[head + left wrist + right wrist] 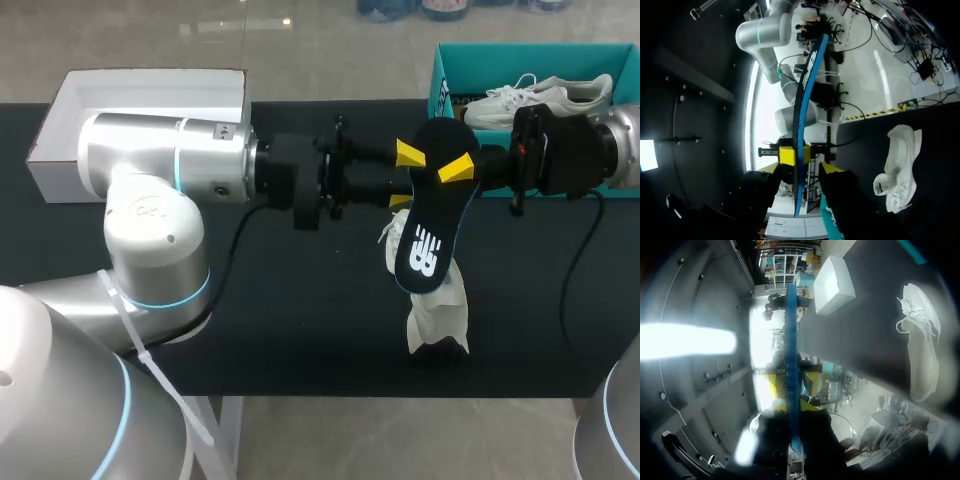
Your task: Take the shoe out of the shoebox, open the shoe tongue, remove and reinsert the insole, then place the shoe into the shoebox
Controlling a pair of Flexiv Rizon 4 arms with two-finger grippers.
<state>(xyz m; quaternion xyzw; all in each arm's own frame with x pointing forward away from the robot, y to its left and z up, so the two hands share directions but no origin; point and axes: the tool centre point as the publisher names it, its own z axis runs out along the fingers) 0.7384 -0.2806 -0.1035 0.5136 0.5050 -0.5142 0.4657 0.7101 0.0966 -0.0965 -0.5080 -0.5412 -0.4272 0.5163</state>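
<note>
Head view, centre of frame: our right gripper [790,386] clamps the black insole [428,228]; our left gripper [800,168] stands released around it.

L gripper [801,168] fingers apart, dark insole [807,90] edge-on betw. them; white shoe [897,165] lies beside on black table [862,137].

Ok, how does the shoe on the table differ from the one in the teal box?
The shoe on the table lies in the open and runs toward the near edge. Its far part is hidden behind the held insole. The shoe in the teal box lies sideways across the shoebox with its laces showing, and its lower edge is behind the right arm. Both are white lace-up sneakers.
</note>
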